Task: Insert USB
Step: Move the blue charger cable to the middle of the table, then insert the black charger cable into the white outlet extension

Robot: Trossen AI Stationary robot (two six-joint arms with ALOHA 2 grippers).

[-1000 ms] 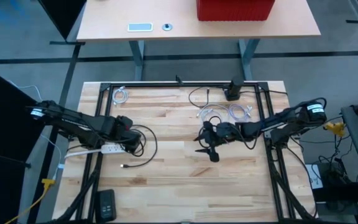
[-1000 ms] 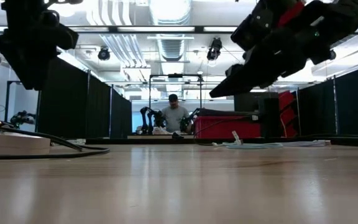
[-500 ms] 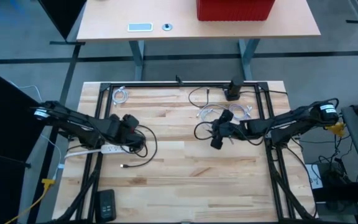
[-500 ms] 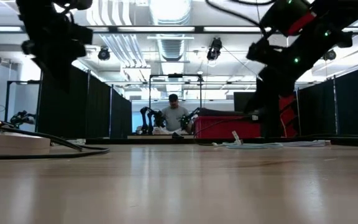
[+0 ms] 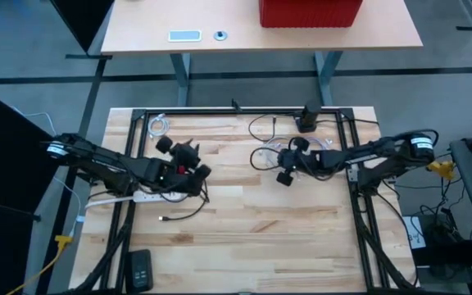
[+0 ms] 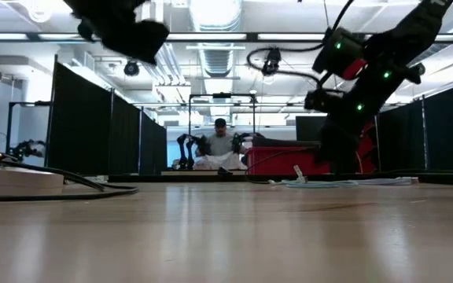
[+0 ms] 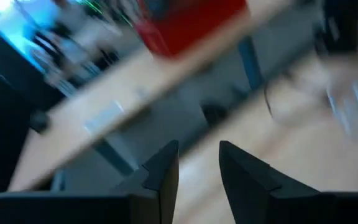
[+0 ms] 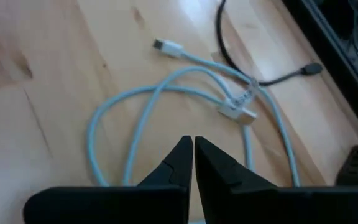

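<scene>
left wrist: whole picture blurred, red box (image 7: 194, 22) cut off at 12 o'clock | low: left arm (image 6: 120, 27) cut off at 12 o'clock | right wrist: light blue cable (image 8: 166, 99) runs under fingers at 6 o'clock

Bright ceiling strip lights (image 6: 211, 35) glare across the top of the low view, silhouetting both arms. The left wrist view is heavily motion-blurred; the light blue cable (image 8: 166, 93) is blurred too.

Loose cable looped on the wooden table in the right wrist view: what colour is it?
The looped cable is light blue, clearest in the right wrist view.
</scene>
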